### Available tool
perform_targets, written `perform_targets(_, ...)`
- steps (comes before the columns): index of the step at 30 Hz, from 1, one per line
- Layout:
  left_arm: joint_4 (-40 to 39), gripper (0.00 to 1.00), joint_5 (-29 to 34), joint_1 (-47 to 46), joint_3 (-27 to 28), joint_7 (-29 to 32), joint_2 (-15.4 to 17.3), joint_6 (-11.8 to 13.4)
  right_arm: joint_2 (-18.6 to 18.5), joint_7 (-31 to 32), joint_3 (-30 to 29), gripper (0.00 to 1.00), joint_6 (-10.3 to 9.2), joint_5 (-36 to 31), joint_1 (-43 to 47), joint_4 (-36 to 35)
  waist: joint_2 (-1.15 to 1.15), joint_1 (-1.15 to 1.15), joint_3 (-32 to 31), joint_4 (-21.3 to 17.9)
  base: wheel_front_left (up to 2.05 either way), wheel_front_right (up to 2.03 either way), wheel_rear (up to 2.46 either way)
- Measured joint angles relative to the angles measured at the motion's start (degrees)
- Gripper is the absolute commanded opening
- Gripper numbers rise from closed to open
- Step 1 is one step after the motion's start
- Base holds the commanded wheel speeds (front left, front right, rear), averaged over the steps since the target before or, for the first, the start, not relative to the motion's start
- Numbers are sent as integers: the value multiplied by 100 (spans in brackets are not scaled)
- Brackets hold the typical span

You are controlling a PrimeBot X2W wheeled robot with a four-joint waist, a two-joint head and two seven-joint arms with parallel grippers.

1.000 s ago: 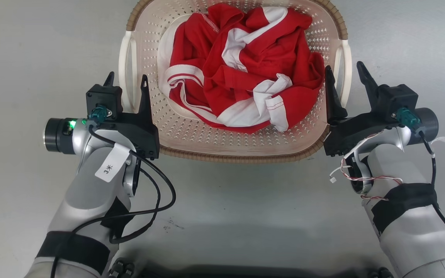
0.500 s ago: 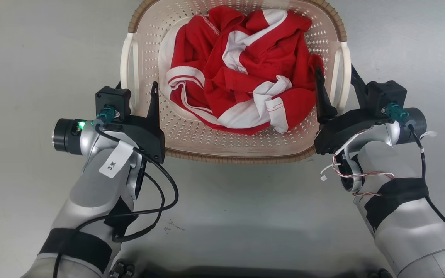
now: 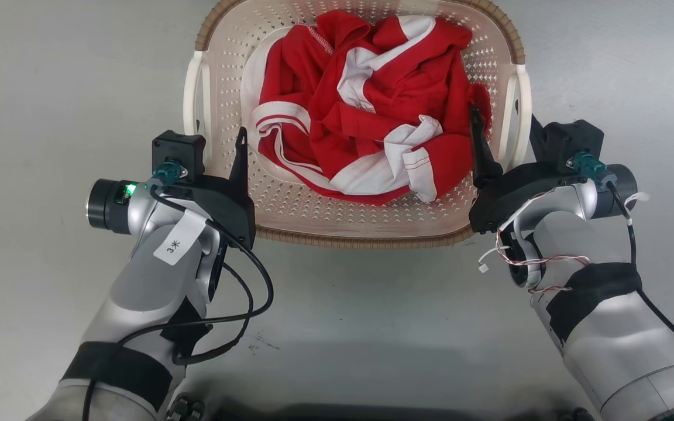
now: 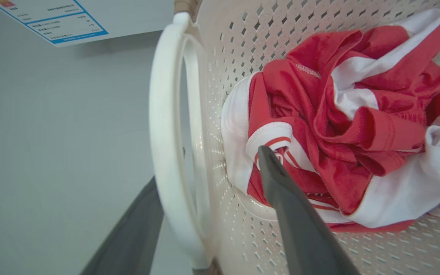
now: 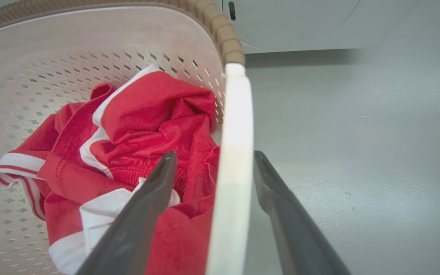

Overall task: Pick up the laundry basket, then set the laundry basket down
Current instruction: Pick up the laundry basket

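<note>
Head view: left gripper [image 3: 214,131], right gripper [image 3: 504,114] straddle laundry basket [image 3: 360,238] handles [image 3: 192,88]

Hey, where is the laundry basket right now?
In the head view the laundry basket sits top centre on the grey floor, between the left gripper and right gripper, each open astride one of its white side handles.

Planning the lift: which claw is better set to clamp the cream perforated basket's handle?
Right: the right claw closely flanks the right white plastic handle; the left claw straddles the left white handle wider.
</note>
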Motion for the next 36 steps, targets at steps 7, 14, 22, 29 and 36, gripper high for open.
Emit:
perform_targets(7, 64, 98, -102, -97, -149, 2, 1, 2, 0, 0, 171, 100, -55, 193, -110, 151, 0, 0, 0, 5, 0, 0, 0)
perform_targets(14, 171, 18, -179, -129, -293, 62, 52, 38, -29, 0, 288, 44, -127, 332, -221, 285, 0, 0, -4, 6, 0, 0, 0)
perform_targets(22, 186, 0, -394, -182, -492, 110, 67, 53, -58, -2, 389, 0, -202, 569, -294, 435, 0, 0, -30, -10, 0, 0, 0)
perform_targets(29, 208, 0, -531, -147, -677, 156, 48, 111, -58, 0, 502, 0, -210, 744, -280, 634, 0, 0, -183, -32, 0, 0, 0)
perform_targets(36, 186, 0, -823, 36, -912, 212, 53, 189, -55, 1, 745, 0, -250, 1037, -193, 781, 0, 0, -472, -81, 0, 0, 0)
